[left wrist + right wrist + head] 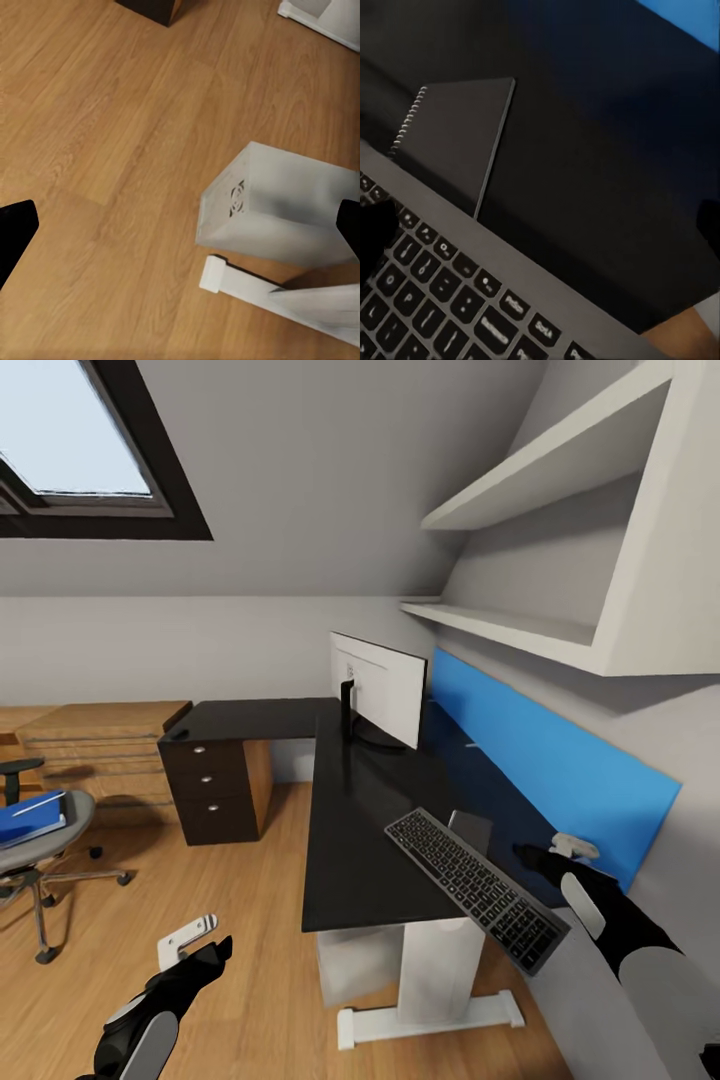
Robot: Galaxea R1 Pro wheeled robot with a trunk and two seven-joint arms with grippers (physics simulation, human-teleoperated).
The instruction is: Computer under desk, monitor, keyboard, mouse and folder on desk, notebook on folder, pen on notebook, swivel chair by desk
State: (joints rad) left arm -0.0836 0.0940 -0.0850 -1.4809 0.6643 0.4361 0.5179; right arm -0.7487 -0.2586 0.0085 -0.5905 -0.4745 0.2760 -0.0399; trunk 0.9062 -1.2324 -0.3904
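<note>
The black desk [350, 850] carries the monitor [380, 695] at its back. The keyboard [478, 885] lies slanted with one end past the desk's front edge, and the grey notebook [470, 830] lies beside it. My right gripper [545, 855] hovers open above the keyboard [442, 292] and notebook [457, 135]. The mouse [178, 735] sits on the far left corner. The white computer [360, 960] stands under the desk. Over the floor beside the computer [277, 202], my left gripper [200, 950] is open. The blue folder [30, 818] lies on the swivel chair [40, 860]. The pen is on the folder.
A blue panel [560, 760] backs the desk along the right wall, with white shelves [540, 630] above. A black drawer unit [205, 790] stands under the desk's left wing, next to a light wood dresser [100, 750]. The desk's white foot [430, 1020] rests on wood floor [240, 920].
</note>
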